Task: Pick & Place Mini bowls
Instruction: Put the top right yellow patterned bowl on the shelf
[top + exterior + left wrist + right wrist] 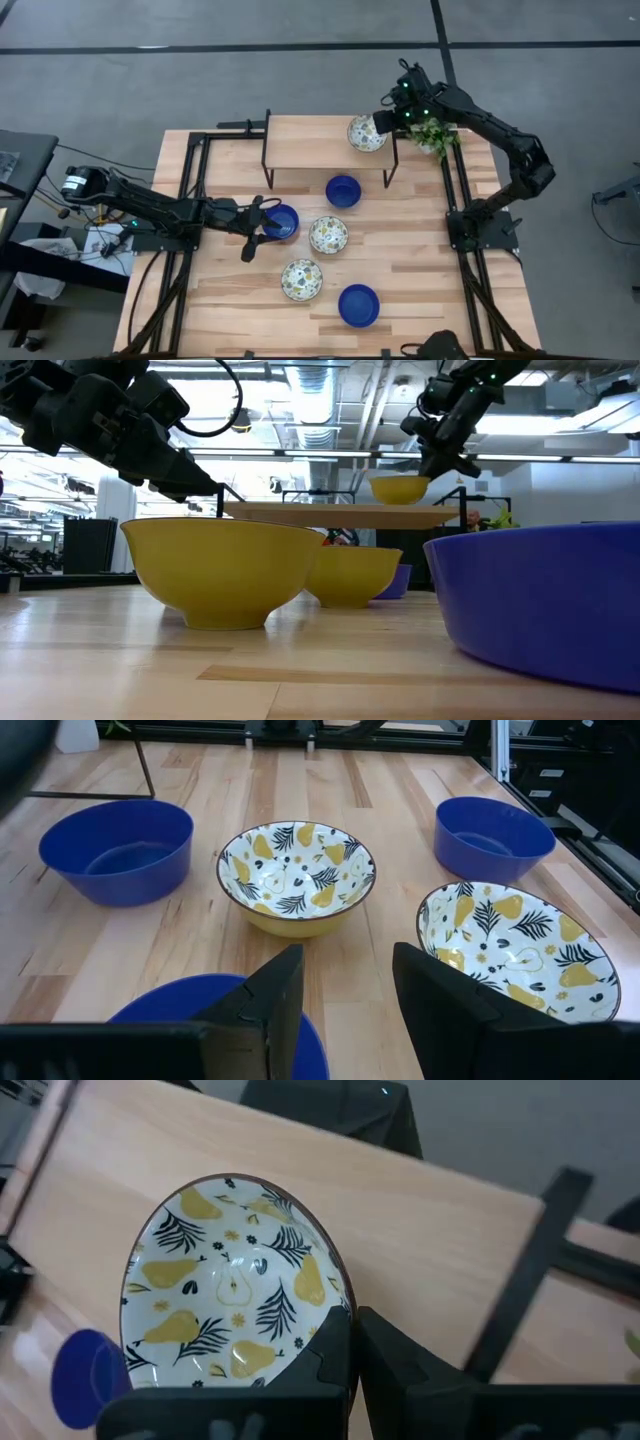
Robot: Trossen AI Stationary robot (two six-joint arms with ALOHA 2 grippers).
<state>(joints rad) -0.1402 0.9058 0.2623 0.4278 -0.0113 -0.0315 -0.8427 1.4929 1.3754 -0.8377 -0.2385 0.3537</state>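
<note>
bare table (pixel 430 290) at the right; five bowls (pixel 328 235) crowd the middle.

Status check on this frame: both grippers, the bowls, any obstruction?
Right gripper shut on patterned bowl at the raised shelf. Left gripper open over a blue bowl. Five bowls loose on the table. Potted plant beside right gripper.

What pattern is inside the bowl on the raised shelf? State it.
Yellow pears and dark leaf sprigs on white inside the shelf bowl, clearest in the right wrist view.

We see bright, even overhead light. In the low view, glaring ceiling lamps (pixel 318 400) wash out, and the nearest glossy blue bowl (pixel 545 605) blurs.
</note>
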